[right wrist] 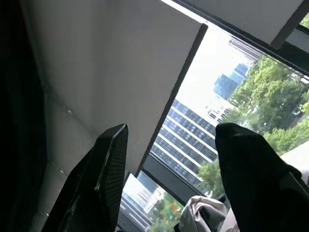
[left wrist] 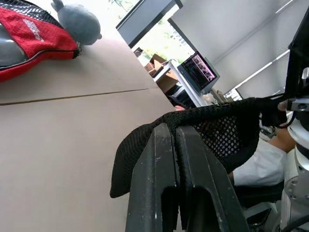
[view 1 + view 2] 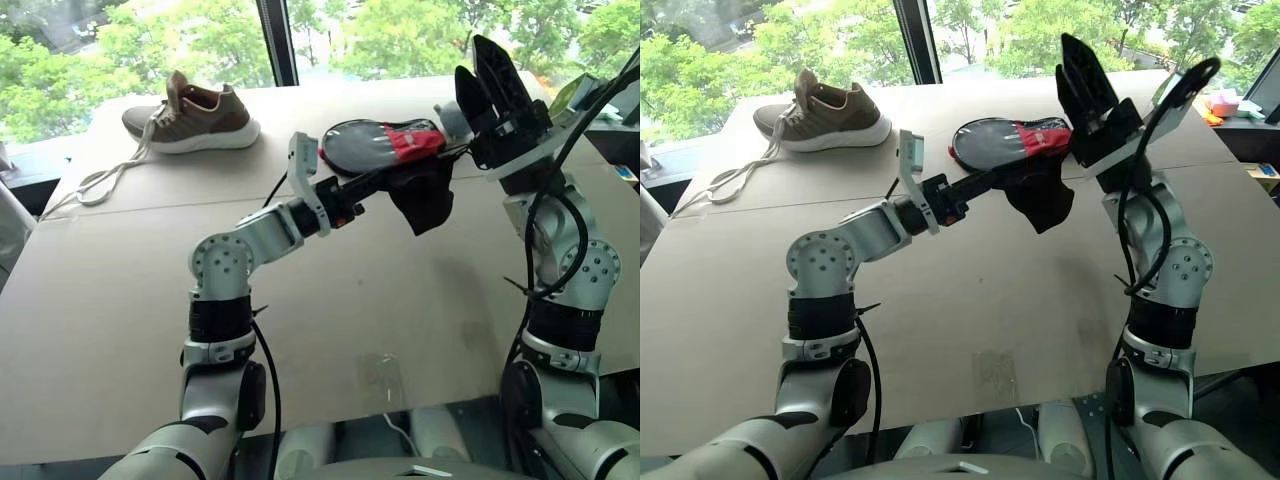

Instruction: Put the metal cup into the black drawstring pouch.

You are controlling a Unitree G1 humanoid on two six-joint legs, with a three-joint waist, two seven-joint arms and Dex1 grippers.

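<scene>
With the left gripper (image 3: 392, 190) pinched shut on the black drawstring pouch (image 3: 422, 195) at frame centre, the empty, spread right gripper (image 3: 487, 85) must fetch the cup.

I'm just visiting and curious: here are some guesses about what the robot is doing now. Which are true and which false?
1. The left gripper is pinching the black pouch. True.
2. The pouch lies flat on the table. False: it hangs in the air from the left gripper.
3. The right gripper is open and holds nothing. True.
4. A shoe sits on the table's far left. True.
5. The right gripper points down at the table. False: it points upward.
</scene>
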